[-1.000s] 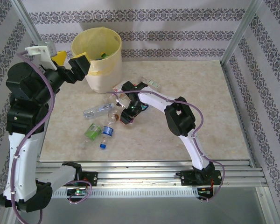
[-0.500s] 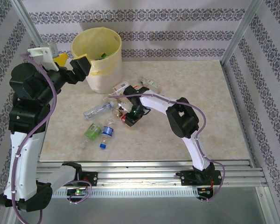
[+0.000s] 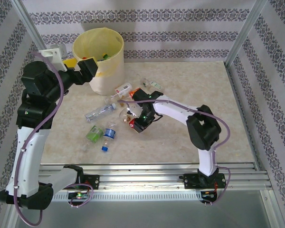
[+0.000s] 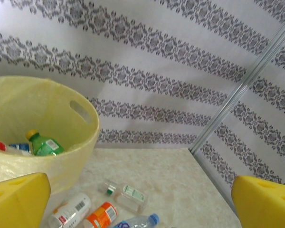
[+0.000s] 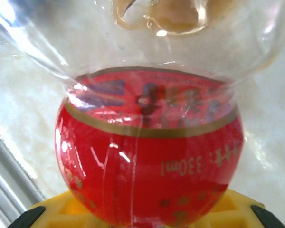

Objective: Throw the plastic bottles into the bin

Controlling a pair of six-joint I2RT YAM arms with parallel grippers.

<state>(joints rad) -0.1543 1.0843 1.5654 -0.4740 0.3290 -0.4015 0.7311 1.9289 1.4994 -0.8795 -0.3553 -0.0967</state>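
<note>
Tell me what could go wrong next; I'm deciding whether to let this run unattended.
The red-labelled bottle in the right gripper is round and glossy, so it may slip out on lifting. The open left gripper hangs at the bin rim, so the arms might clash there.

Bin (image 3: 108,76) cream, yellow-lined; bottle (image 5: 147,166) red label; wall (image 4: 180,71) grey floral stripes.

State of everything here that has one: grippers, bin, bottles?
left gripper: open, empty.
right gripper: shut on red-label bottle.
red-label bottle: gripped.
bin: upright, bag-lined, bottles inside.
loose bottles: lying on the table.
</note>
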